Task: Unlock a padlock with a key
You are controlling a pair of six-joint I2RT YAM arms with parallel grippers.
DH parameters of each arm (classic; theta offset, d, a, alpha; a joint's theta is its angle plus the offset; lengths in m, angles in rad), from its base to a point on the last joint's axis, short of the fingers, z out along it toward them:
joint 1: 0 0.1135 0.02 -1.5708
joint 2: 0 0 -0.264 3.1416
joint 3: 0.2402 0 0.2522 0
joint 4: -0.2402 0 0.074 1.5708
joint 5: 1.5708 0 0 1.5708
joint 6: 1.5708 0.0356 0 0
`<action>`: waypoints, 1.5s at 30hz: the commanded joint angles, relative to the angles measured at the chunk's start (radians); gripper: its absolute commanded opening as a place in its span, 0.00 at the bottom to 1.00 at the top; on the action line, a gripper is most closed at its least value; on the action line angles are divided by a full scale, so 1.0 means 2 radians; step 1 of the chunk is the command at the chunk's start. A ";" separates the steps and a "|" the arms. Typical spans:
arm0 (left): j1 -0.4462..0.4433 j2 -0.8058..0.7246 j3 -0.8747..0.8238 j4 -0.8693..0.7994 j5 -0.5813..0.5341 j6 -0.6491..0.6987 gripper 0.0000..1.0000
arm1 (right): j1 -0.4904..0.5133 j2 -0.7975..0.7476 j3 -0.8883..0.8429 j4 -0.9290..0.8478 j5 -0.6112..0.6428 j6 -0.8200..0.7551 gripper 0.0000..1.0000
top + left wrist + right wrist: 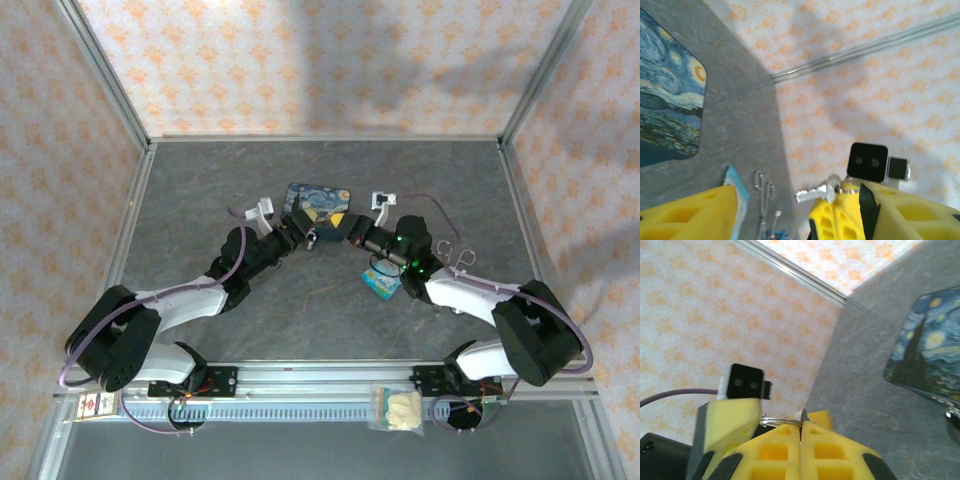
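Grey table: blue starry tin, small blue packet, metal scissors.

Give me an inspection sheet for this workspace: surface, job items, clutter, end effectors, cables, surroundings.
Surface: grey table.
Job's things: key in right end effector; tiny padlock apparently lying on the table.
Clutter: blue painted tin, teal packet, metal scissors, small bag on the near rail.
End effectors: left end effector open, empty; right end effector shut on key.
Cables: purple cable by left arm's base.
Surroundings: orange-patterned walls, metal frame.
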 commanded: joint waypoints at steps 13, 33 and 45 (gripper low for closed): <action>-0.016 0.033 0.019 0.079 -0.044 -0.091 0.41 | 0.022 0.017 -0.004 0.070 0.052 -0.039 0.00; -0.017 0.040 0.024 0.059 -0.037 -0.069 0.00 | 0.028 0.010 -0.001 0.035 0.053 -0.084 0.06; 0.006 0.009 0.104 -0.168 0.084 0.148 0.00 | -0.026 -0.048 0.067 -0.187 -0.060 -0.263 0.59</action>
